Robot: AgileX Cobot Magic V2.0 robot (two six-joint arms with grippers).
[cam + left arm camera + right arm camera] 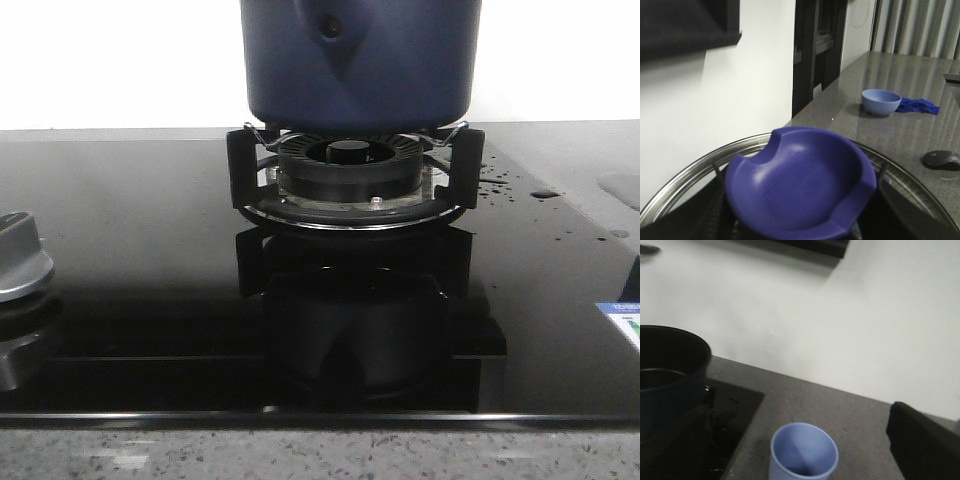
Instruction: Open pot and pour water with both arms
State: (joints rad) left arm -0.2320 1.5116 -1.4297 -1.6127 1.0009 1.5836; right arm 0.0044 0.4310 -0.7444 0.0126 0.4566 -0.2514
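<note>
The dark navy pot [360,60] stands on the black burner stand [350,175] at the back centre. It also shows in the right wrist view [670,385], with its top open. My left gripper [800,200] is shut on the blue-purple knob [800,182] of the steel-rimmed glass lid [680,180] and holds it up, away from the pot. My right gripper [807,440] is open, with its dark fingers [922,440] wide on either side of a light blue cup [804,452] on the grey counter. Water shows as droplets [497,180] on the glass right of the burner. Neither gripper is in the front view.
The black glass cooktop [150,250] has a silver knob [20,255] at its left and a label [620,320] at its right. A thin puddle [620,188] lies on the grey counter. A blue bowl [881,102], a blue cloth [917,105] and a mouse [941,159] lie further off.
</note>
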